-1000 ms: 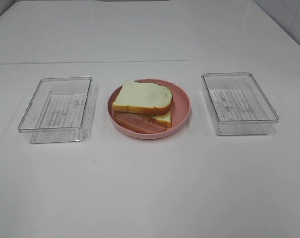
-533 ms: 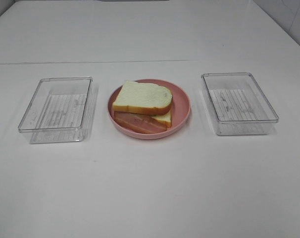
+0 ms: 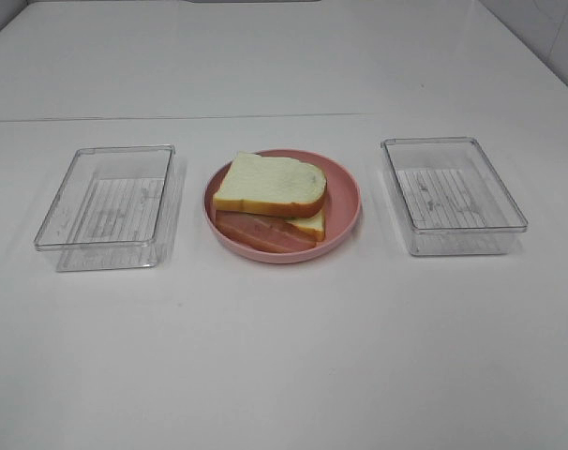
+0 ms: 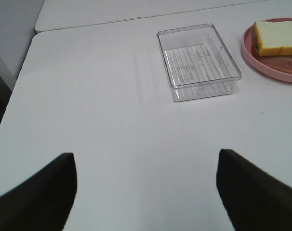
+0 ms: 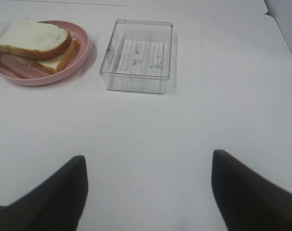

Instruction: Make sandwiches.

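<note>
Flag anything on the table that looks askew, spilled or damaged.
Nothing is spilled or broken. One thing is askew: on the plate, the top bread slice sits shifted off the bacon and bottom slice, so the stack is not lined up. Both trays stand upright with nothing in them.

The high camera faces down the table; both wrist views, low and oblique, share the pink plate [image 3: 345,202].

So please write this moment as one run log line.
sandwich: stacked on pink plate | trays: empty | left pincer: open | right pincer: open
</note>
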Controlling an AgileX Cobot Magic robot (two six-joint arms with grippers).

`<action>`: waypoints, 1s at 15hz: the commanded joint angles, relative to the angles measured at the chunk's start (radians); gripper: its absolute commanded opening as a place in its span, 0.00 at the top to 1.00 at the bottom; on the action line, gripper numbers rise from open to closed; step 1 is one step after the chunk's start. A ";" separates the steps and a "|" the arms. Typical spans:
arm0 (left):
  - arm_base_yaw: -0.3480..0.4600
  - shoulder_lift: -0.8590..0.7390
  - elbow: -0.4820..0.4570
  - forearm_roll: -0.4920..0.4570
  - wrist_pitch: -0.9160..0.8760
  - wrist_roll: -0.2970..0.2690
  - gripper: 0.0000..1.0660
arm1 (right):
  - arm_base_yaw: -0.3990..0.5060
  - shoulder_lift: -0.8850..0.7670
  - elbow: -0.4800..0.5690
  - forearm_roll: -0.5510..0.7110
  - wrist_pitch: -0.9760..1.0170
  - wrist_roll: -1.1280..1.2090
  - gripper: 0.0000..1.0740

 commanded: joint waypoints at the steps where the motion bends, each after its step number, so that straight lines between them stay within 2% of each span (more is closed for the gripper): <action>1: 0.001 -0.020 0.005 -0.008 -0.009 -0.006 0.28 | -0.006 -0.014 0.003 -0.002 -0.010 -0.008 0.36; 15: 0.001 -0.020 0.005 -0.008 -0.009 -0.006 0.28 | -0.006 -0.014 0.003 -0.002 -0.010 -0.008 0.36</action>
